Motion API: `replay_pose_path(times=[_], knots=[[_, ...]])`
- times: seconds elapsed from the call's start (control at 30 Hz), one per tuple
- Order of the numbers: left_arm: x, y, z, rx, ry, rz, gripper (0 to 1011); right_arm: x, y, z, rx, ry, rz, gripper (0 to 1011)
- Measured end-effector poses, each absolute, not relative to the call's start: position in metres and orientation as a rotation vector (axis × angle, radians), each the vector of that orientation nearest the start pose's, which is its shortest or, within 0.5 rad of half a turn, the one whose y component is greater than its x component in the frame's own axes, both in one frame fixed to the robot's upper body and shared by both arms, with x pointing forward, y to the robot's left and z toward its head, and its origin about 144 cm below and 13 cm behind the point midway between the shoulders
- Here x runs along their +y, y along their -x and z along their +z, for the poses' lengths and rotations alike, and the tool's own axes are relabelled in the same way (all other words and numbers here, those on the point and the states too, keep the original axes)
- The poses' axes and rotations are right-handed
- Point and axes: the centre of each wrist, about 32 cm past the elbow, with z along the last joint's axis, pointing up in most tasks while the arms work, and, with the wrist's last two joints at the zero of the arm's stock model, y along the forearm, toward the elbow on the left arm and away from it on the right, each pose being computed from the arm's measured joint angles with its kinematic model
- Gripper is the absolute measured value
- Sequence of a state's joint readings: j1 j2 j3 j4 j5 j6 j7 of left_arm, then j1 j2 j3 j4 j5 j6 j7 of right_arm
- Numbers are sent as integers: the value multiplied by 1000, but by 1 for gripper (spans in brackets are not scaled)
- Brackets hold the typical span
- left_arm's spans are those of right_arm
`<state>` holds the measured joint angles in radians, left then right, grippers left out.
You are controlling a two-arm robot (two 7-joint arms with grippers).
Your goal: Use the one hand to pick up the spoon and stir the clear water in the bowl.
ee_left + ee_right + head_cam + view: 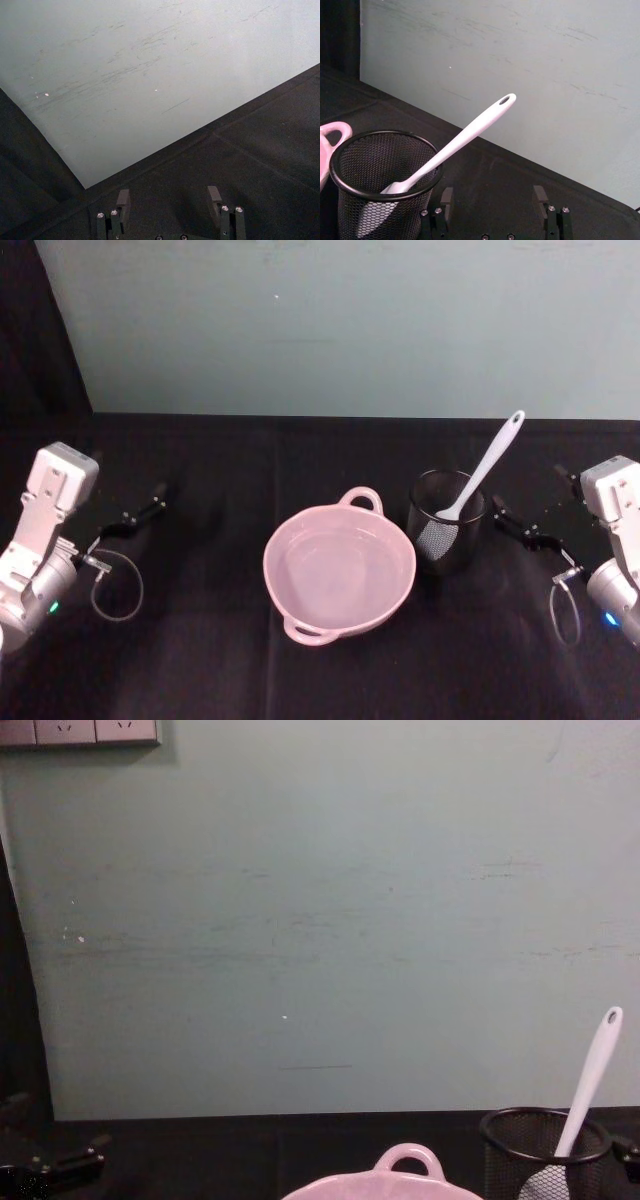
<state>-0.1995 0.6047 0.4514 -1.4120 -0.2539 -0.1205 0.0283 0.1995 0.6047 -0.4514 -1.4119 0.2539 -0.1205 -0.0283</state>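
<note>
While head-down in the cup (pixel 436 552), the spoon (pixel 487 468) leans rightward.

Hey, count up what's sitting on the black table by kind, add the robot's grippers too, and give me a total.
pink bowl: 1
white spoon: 1
black mesh cup: 1
grippers: 2, the left gripper and the right gripper
Total: 5
</note>
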Motion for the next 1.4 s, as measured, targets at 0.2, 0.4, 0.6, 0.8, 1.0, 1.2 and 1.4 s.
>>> replay_pose_path(times=[0.2,0.4,0.6,0.8,1.0,1.2,1.4], knots=[[310,-489,1140,-285,-304,1248,1005,-310,-489,1140,-285,304,-1248,1003],[310,-489,1140,-285,-304,1248,1005,-310,-489,1140,-285,304,-1248,1003],[310,-489,1140,-285,-304,1248,1005,-310,-489,1140,-285,304,-1248,1003],[310,-489,1140,-285,-304,1248,1005,-310,-489,1140,-285,304,-1248,1003],[310,-489,1140,-285,-304,1248,1005,-310,-489,1140,-285,304,-1248,1003],[310,-489,1140,-285,-304,1248,1005,-310,-489,1140,-285,305,-1248,1003],[310,-489,1140,-285,-304,1248,1005,-310,-488,1140,-285,305,-1247,1003]])
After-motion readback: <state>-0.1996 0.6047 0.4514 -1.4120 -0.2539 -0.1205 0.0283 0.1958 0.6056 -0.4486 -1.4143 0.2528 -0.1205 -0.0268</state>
